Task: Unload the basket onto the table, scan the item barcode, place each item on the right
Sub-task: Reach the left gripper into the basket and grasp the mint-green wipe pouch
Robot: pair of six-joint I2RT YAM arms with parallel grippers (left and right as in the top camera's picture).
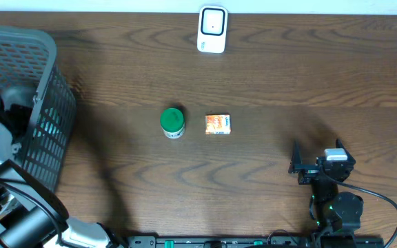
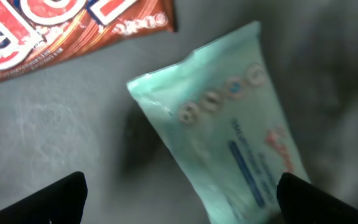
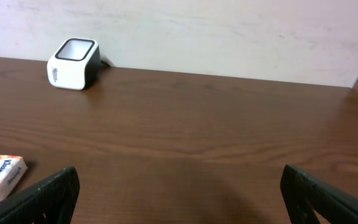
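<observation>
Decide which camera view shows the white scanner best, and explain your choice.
The right wrist view is best. There the scanner stands clear and sharp, with its dark-rimmed top window and one side both visible. The overhead view shows the scanner small and from above only. The left wrist view does not show it at all.

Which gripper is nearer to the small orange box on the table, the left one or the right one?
Right. The right gripper is a little way off the orange box; the left gripper is far away, inside the grey basket.
</observation>
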